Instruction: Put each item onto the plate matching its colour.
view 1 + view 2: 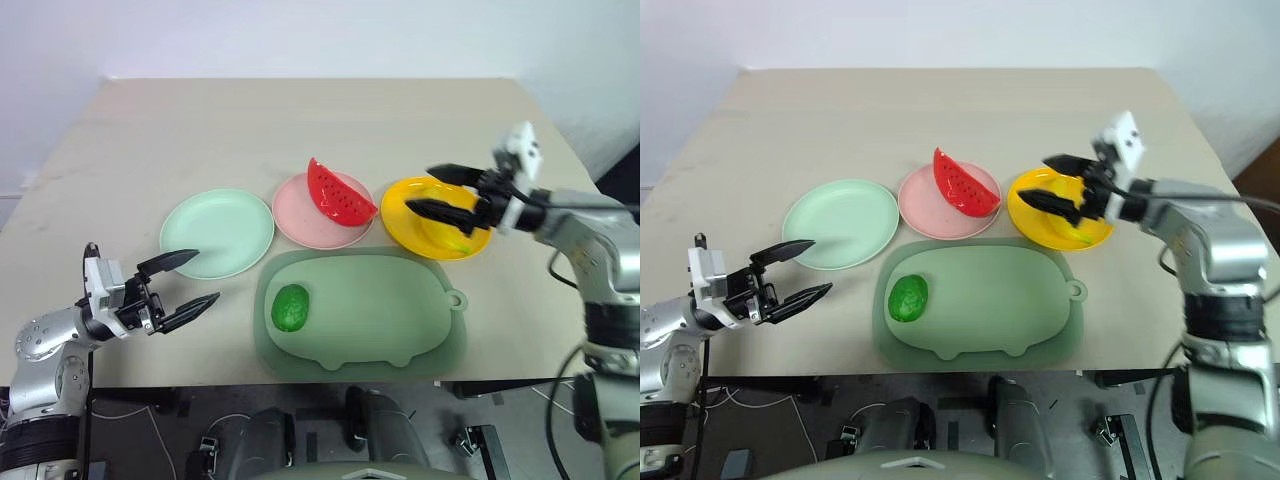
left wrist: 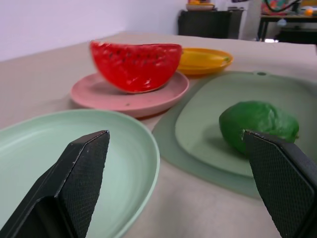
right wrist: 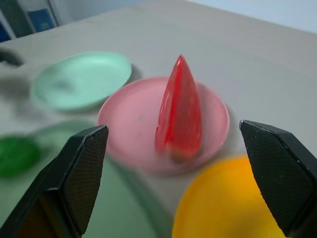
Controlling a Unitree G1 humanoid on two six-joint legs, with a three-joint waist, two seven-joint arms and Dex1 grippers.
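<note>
The red watermelon wedge (image 1: 340, 193) stands on the pale pink plate (image 1: 295, 215). On the yellow plate (image 1: 420, 243) lies the yellow banana (image 2: 205, 59), partly hidden in the head views by my right gripper (image 1: 420, 190). That gripper hovers open over the plate with nothing between its fingers. The small dark-green fruit (image 1: 291, 307) sits on the left part of the sage-green mat (image 1: 380, 310). The mint green plate (image 1: 217, 232) holds nothing. My left gripper (image 1: 205, 277) is open just in front of that plate, level, pointing toward the green fruit (image 2: 257, 126).
The three plates stand in a row across the middle of a beige table (image 1: 300, 130), with the mat in front of them near the table's front edge. Bare tabletop lies behind the plates and at both sides.
</note>
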